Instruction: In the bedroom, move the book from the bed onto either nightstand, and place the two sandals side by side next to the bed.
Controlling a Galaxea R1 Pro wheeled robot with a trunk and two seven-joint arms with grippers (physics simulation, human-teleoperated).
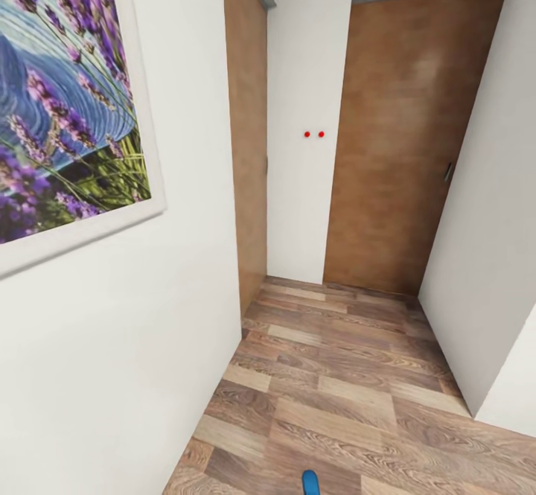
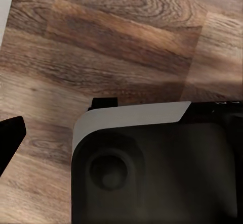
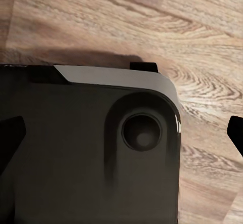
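In the left wrist view, one dark fingertip of the left gripper (image 2: pixel 10 138) pokes in at the frame edge over wood planks; the other finger is out of frame, so how far it is open cannot be told, and nothing shows in its grasp. Beside it sits the robot's base (image 2: pixel 152 168), a black housing with a pale grey rim and a round recessed part.

In the right wrist view, the right gripper (image 3: pixel 121 138) shows two dark fingertips at opposite edges of the frame, spread wide apart with nothing held between them. The same kind of black housing with a grey rim lies between and beyond them, above the floor (image 3: pixel 202 42).

From the head view, a blue sandal (image 1: pixel 310 482) shows as a small bright tip at the near edge of the picture, on the light-brown plank floor. To the left, close by, a white wall carries the framed lavender picture (image 1: pixel 67 93). Farther along on the left stands a brown wooden door (image 1: pixel 246 145), seen edge-on. Straight ahead, at the far end of the short passage, is a second brown door (image 1: pixel 406 138) with a dark handle on its right side. White walls close in on the right. Two small red dots (image 1: pixel 313 135) sit on the far white wall between the doors.
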